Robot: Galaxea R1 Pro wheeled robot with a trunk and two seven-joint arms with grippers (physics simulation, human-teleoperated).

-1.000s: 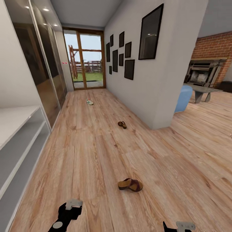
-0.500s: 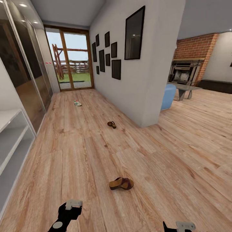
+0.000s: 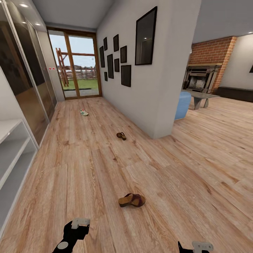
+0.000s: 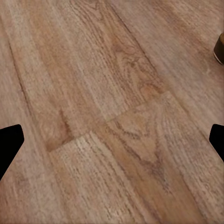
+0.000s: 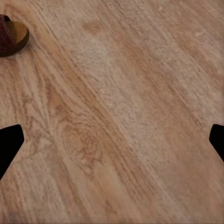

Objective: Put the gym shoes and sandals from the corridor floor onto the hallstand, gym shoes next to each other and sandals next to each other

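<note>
Head view: one brown sandal [image 3: 131, 200] is lying on the corridor floor [image 3: 88, 161] just ahead of the robot, between its two arms. A second sandal [image 3: 121, 135] is resting farther along, near the wall corner, and a white gym shoe [image 3: 84, 112] is sitting well beyond it toward the glass door [image 3: 74, 66]. The hallstand [image 3: 10, 154] is standing at the left. Both the left gripper [image 4: 112, 142] and the right gripper [image 5: 112, 142] are hovering over bare planks, fingers spread wide.
</note>
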